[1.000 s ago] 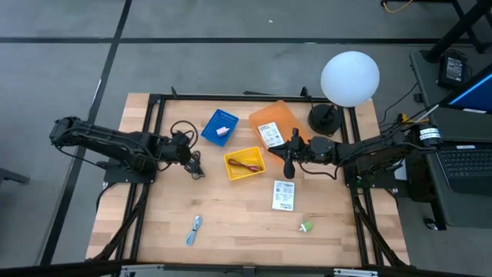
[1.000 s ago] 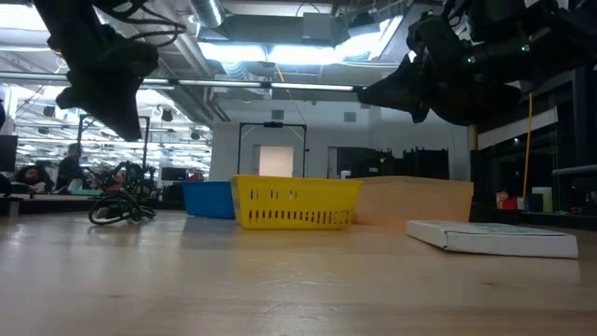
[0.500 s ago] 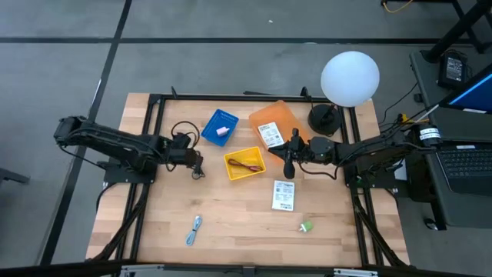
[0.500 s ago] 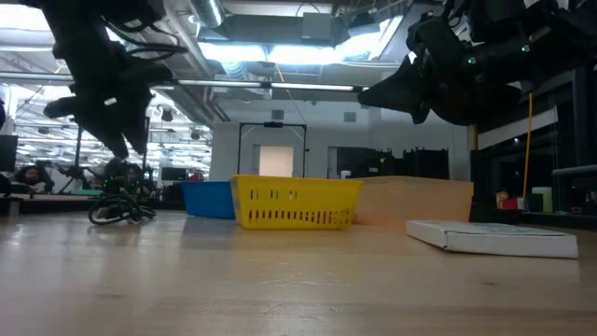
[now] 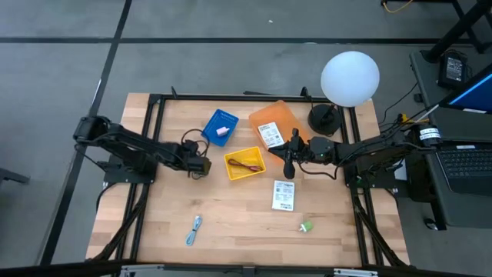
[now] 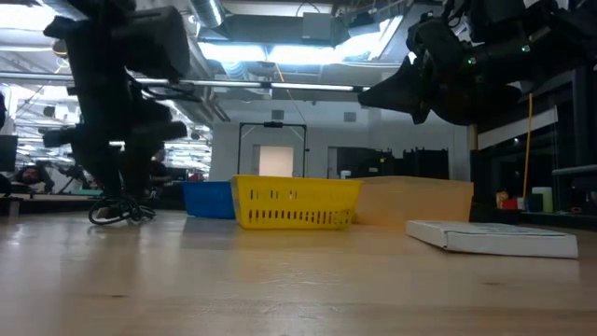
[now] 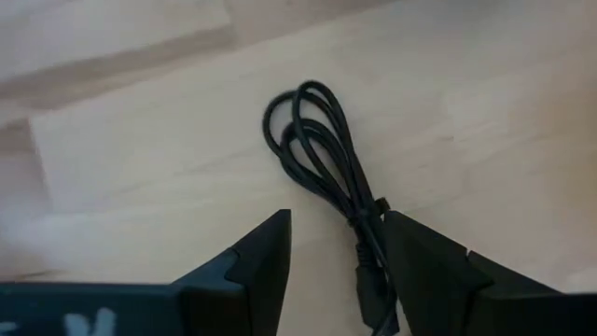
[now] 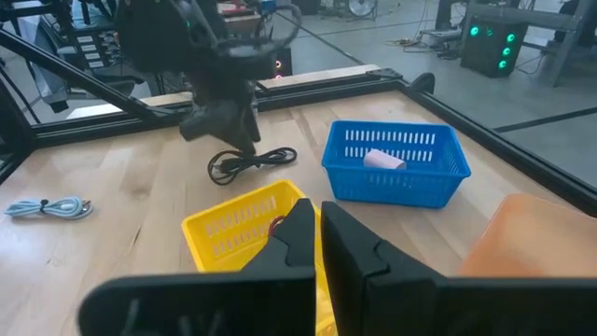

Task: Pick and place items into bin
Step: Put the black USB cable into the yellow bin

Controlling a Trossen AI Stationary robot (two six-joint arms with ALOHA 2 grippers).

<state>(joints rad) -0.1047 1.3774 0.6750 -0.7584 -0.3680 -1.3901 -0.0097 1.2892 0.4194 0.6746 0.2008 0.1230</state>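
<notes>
While the left pincer (image 7: pixel 336 271) hangs spread over the black cord (image 7: pixel 326 159) lying coiled on the bench (image 5: pixel 238 223) near the blue bin (image 5: pixel 219 127), that cord looks light and floppy; pinching its bundled middle seems safest. The right pincer (image 8: pixel 317 233) waits pressed together.

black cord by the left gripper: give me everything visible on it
The black cord is a thin, rubbery-looking cable coiled into a few long loops, cinched near one end by a small tie. It lies flat on the bare wooden table, outside every bin, on the table's left side next to the blue bin. The left gripper is low over it, fingers open, straddling the bundled end. Actual contact can't be confirmed. Nothing else touches it.
</notes>
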